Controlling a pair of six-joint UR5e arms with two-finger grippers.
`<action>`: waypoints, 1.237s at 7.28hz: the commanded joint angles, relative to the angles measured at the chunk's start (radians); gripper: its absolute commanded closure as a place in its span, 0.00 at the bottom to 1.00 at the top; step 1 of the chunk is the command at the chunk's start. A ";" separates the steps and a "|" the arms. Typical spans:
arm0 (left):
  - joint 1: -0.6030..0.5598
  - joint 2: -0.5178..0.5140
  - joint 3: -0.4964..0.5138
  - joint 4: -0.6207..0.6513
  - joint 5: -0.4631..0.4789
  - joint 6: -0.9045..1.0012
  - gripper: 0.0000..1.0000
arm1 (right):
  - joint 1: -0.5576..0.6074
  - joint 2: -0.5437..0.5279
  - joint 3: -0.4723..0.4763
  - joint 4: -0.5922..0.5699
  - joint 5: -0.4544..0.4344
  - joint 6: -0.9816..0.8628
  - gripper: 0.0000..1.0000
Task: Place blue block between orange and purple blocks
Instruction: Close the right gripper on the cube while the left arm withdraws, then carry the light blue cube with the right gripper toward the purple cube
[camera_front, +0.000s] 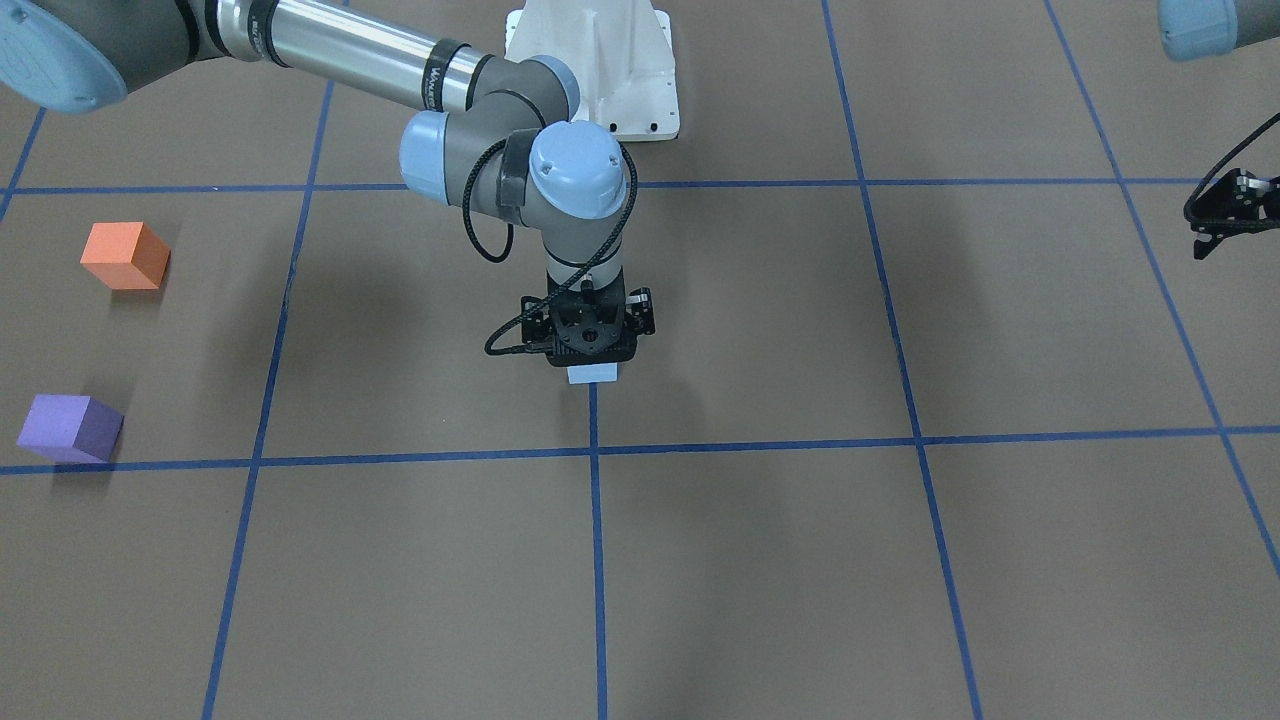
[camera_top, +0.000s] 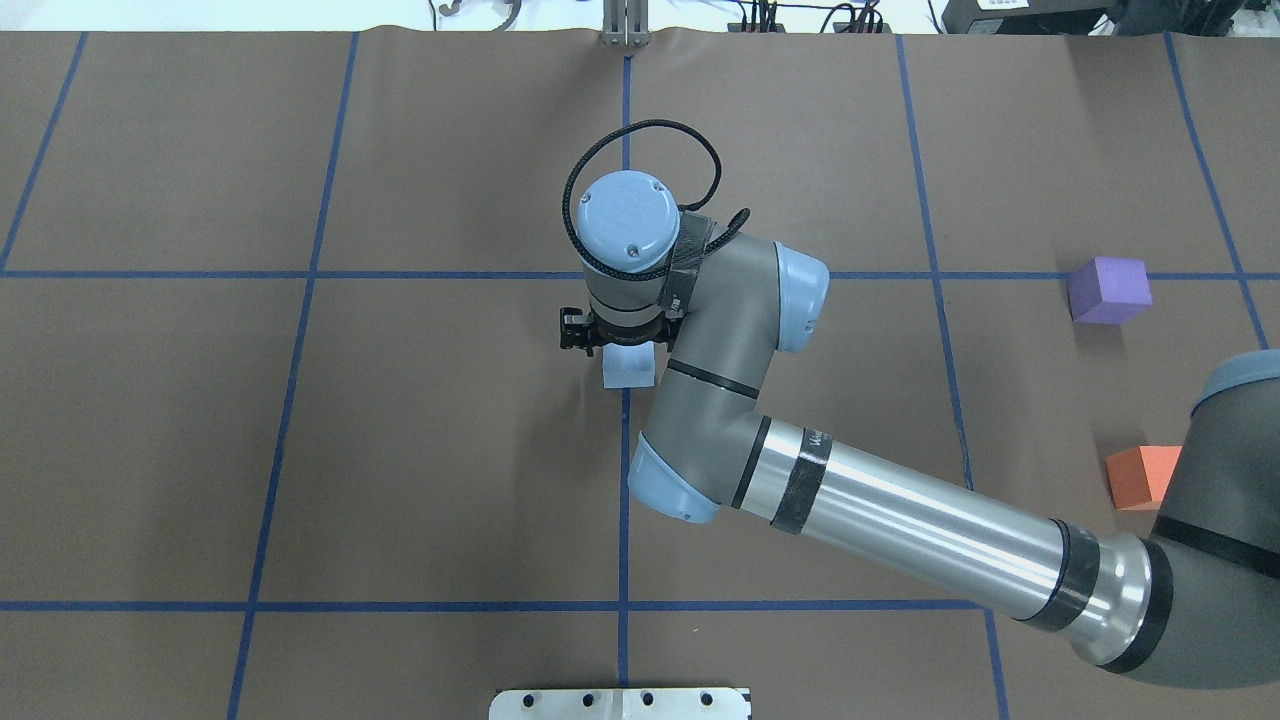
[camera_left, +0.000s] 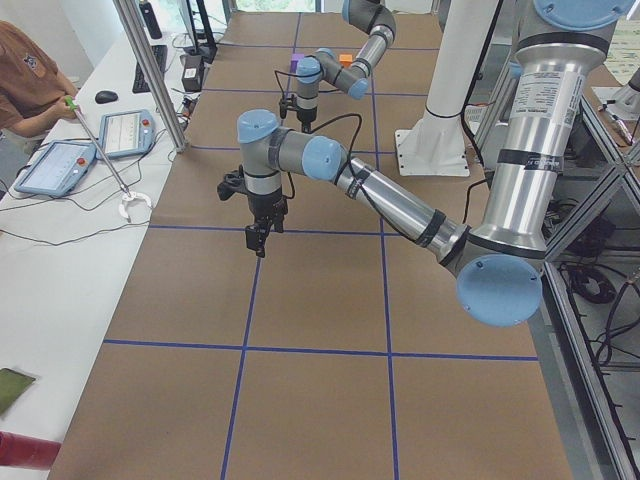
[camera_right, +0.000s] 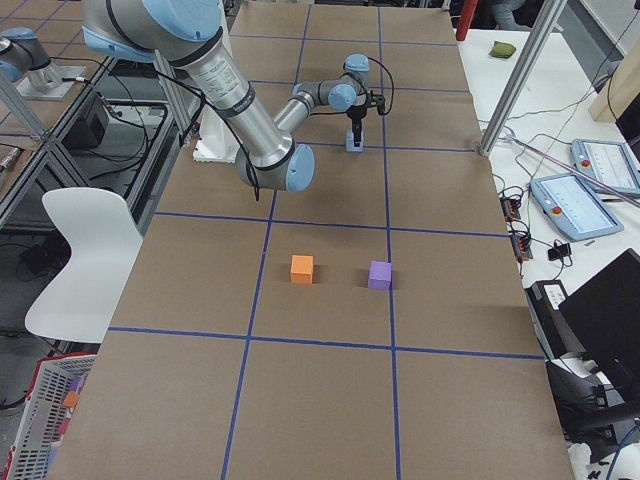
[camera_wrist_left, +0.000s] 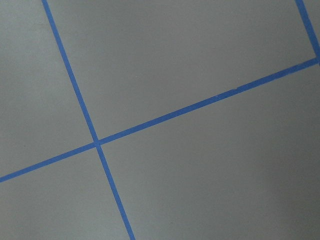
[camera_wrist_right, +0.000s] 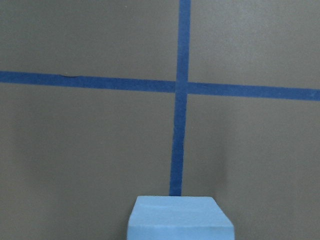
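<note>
The light blue block (camera_front: 593, 375) sits at the table's centre on a tape line, directly under my right gripper (camera_front: 590, 362). It also shows in the overhead view (camera_top: 628, 368) and at the bottom of the right wrist view (camera_wrist_right: 181, 217). The right gripper stands vertical, down around the block, and is still open at table height; its fingers are hidden. The orange block (camera_front: 125, 256) and purple block (camera_front: 70, 428) stand apart at the robot's far right. My left gripper (camera_front: 1215, 235) hangs empty and open at the robot's left.
The table is brown paper with a blue tape grid (camera_top: 624, 605). The white robot base (camera_front: 600, 70) stands at the back. The right forearm (camera_top: 900, 520) stretches low across the table near the orange block (camera_top: 1142, 477). Operators' tablets (camera_right: 575, 195) lie on a side bench.
</note>
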 joint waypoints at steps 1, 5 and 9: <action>0.000 0.000 0.001 0.001 0.000 0.000 0.00 | -0.002 0.006 -0.013 0.006 0.002 0.010 0.96; 0.000 -0.002 0.004 0.001 0.000 0.000 0.00 | 0.052 -0.001 0.139 -0.119 0.047 0.024 1.00; -0.001 0.001 -0.007 0.002 -0.003 0.000 0.00 | 0.285 -0.411 0.770 -0.349 0.116 -0.066 1.00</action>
